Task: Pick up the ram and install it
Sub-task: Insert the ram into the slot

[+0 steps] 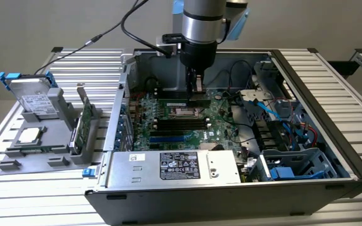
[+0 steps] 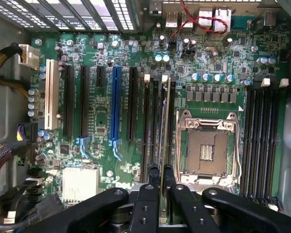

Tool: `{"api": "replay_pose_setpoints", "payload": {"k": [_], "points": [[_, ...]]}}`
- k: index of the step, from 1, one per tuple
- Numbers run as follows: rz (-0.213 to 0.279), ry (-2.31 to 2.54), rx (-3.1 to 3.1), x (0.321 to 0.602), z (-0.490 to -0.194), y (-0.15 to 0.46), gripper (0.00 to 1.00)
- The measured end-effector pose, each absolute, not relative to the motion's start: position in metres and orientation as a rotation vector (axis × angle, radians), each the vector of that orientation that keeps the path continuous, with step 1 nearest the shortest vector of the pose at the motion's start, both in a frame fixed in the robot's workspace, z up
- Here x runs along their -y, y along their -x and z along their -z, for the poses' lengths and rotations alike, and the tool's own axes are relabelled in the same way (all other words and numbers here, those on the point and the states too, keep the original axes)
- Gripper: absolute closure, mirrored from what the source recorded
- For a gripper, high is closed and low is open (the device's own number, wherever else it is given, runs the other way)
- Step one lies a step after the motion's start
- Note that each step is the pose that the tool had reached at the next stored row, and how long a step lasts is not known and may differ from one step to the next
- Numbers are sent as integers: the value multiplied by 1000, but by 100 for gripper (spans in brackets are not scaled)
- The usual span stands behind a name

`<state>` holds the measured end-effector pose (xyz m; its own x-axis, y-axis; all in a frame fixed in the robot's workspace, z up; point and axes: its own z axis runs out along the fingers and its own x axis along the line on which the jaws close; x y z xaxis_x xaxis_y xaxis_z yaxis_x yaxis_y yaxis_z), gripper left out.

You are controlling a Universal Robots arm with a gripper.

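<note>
The ram (image 2: 166,121) is a thin green stick seen edge-on, running between my two black fingers (image 2: 148,194). My gripper (image 2: 163,180) is shut on it. The stick hangs just over the dark memory slots (image 2: 153,126) beside the open CPU socket (image 2: 206,150), parallel to them. Whether it touches a slot I cannot tell. In the exterior view my gripper (image 1: 197,88) reaches down into the open computer case (image 1: 307,80), with the ram (image 1: 179,101) as a green strip under it, above the motherboard (image 1: 168,134).
A grey holder (image 1: 24,157) on the exterior view's left carries a silver hard drive with blue clips (image 1: 33,96) and a green expansion card (image 1: 86,120). The power supply (image 1: 175,167) fills the left part of the case front. Blue and black cables (image 1: 266,110) lie on the exterior view's right. More memory slots (image 2: 262,141) flank the socket.
</note>
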<state>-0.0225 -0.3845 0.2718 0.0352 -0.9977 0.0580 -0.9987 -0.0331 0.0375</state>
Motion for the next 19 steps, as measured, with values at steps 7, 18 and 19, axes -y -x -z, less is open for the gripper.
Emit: {"api": "replay_pose_setpoints", "payload": {"k": [7, 18, 19], "points": [[-25, -2272, 2070, 387, -260, 23, 86], [-33, -2278, 2057, 387, -243, 29, 86], [-35, -2275, 2060, 387, -242, 29, 86]]}}
